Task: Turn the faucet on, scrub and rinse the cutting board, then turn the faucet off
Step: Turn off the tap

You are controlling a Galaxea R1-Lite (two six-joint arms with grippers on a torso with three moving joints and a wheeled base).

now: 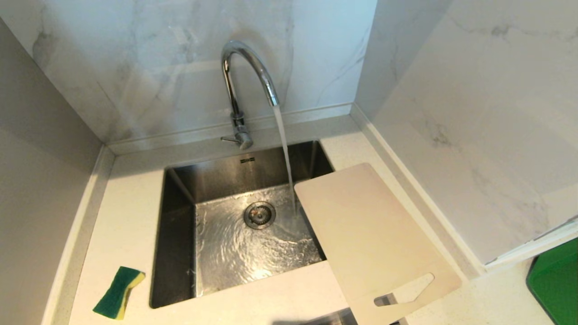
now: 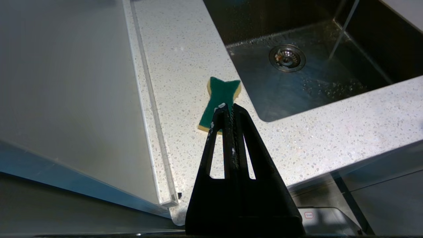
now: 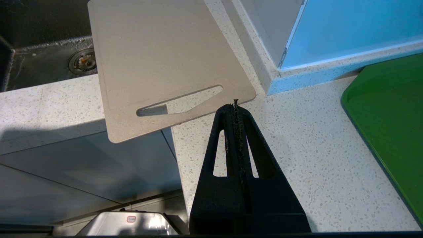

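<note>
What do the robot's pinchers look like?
Both are black. The left gripper is two long fingers tapering to a point, with slot-shaped cutouts and white flecks along the edges. The right gripper has the same tapered shape and cutouts, with rough, crumbly grip pads down the middle seam.

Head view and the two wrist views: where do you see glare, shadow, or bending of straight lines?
Head view: glare on the faucet and the wet sink floor; counter edges curve. Left wrist view: the closed left fingers are a dark silhouette over the sponge. Right wrist view: the cutting board overhangs shadow below the counter.
</note>
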